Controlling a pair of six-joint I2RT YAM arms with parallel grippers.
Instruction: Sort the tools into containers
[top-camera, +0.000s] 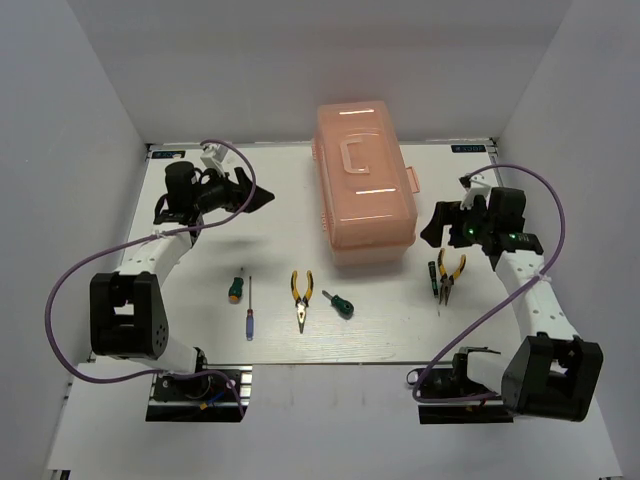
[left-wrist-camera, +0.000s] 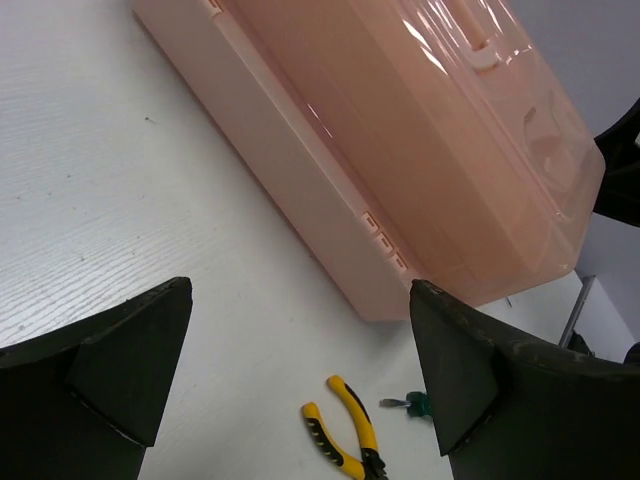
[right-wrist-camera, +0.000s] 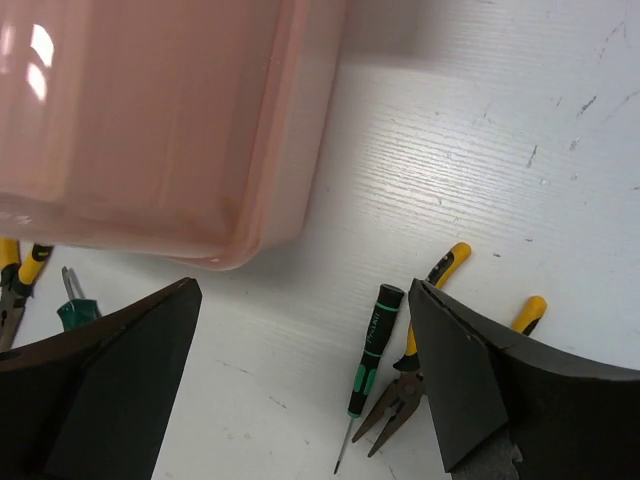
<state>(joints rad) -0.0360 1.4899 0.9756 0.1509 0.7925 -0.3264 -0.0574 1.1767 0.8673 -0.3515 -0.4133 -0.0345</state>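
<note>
Top view: 1 pink toolbox, lid shut, handle on top, mid-table toward the far edge. 6 tools lie on the table on its near side, none in the box. L to R:
- orange-green stubby screwdriver
- thin purple screwdriver
- middle pliers
- green stubby screwdriver
- thin dark green screwdriver
- right pliers

So 2 pliers, 4 screwdrivers. Left claw sits left of the box. Right claw is by the box's near right corner. Jaw gap hard to read from here.

Left wrist view: jaws spread wide, released, holding and touching nothing. The box's long side runs ahead. Only 2 tools show, middle pliers and green stubby.

Right wrist view: jaws also wide apart, empty, off the table. Box corner at upper left. Thin dark green screwdriver lies just beside the right pliers. Middle pliers' handles and green stubby peek in at the left edge. Orange-green stubby and purple one show only from the top.
</note>
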